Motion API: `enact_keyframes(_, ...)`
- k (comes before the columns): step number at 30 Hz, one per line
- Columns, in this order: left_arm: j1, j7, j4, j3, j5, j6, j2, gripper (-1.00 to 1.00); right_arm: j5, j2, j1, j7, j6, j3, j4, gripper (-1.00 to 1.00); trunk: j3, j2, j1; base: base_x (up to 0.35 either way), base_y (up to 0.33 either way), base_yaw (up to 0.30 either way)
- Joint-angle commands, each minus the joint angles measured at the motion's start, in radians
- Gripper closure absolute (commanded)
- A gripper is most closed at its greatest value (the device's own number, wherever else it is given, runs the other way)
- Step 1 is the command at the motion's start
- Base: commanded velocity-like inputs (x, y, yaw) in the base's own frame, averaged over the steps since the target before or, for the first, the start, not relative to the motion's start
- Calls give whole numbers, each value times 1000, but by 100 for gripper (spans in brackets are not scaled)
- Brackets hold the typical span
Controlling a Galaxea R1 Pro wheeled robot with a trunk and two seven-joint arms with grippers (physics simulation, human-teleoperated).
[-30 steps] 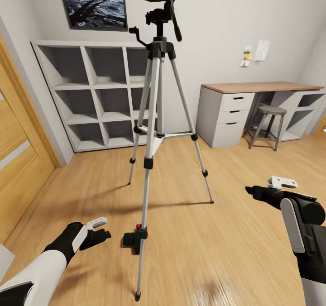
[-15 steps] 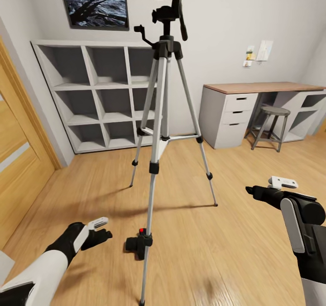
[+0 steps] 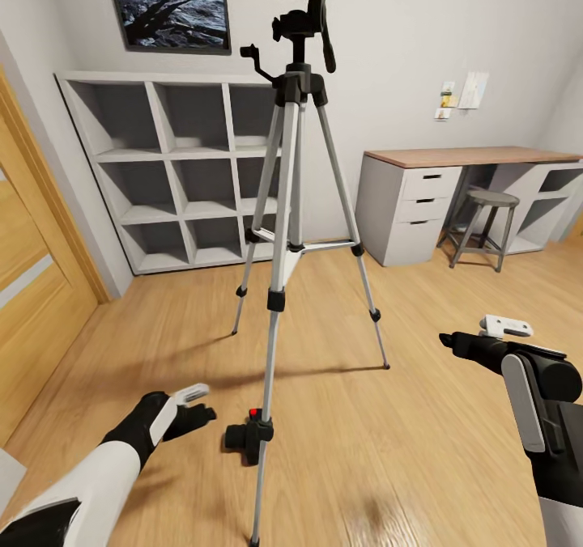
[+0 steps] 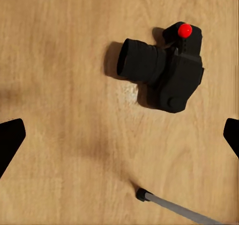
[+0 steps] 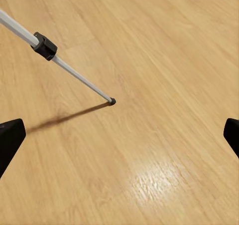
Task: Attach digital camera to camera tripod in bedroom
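The digital camera (image 3: 245, 435), matte black with a red button, lies on the plank floor close to the tripod's near leg. In the left wrist view the digital camera (image 4: 167, 68) lies on its side, lens sideways, with a leg's foot nearby. The camera tripod (image 3: 283, 231) stands mid-room, its black pan head (image 3: 298, 5) and long handle on top. My left gripper (image 3: 198, 403) hovers low just left of the camera, open and empty (image 4: 119, 140). My right gripper (image 3: 474, 335) is open at the right, over bare floor (image 5: 119, 140) near a tripod foot (image 5: 112, 101).
Grey cube shelves (image 3: 174, 175) and an astronaut picture (image 3: 170, 5) are on the back wall. An oak door (image 3: 32, 288) stands at the left. A desk with drawers (image 3: 413, 207) and a round stool (image 3: 483, 223) sit at the back right.
My left arm has reached forward and right, closer to the camera on the floor. The head view shifted a little early on. The right arm has held still.
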Motion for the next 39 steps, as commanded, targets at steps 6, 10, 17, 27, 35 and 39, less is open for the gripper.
enact_keyframes(6, -38, 161, 0, 5, 9, 3, -96, -100, -11, 0, -1, -10, 4, 0, -2, -100, -1, 0, 0, 0, 0, 0)
enact_keyframes(10, -52, 222, 2, 6, 12, 0, -121, -100, -11, -1, -1, -10, 4, 0, -2, -100, -5, -1, 0, 0, 0, 0)
enact_keyframes(17, -60, 255, 7, 11, 15, -12, -131, -100, -9, -3, -1, -9, 4, 0, -2, -100, -32, -2, 3, 0, 0, 0)
enact_keyframes(27, -63, 220, 9, 11, 16, -18, -131, -100, -8, -5, 0, -9, 4, 0, -2, -100, -71, -5, 8, 0, 0, 0)
enact_keyframes(35, -71, 167, 9, 9, 12, -18, -131, -100, -8, -5, 0, -10, 4, 0, -2, -100, -101, -6, 11, 0, 0, 0)
enact_keyframes(39, -85, 109, 9, 8, 12, -17, -123, -100, -8, -5, 0, -9, 4, 0, -2, -100, -117, -7, 13, 0, 0, 0)
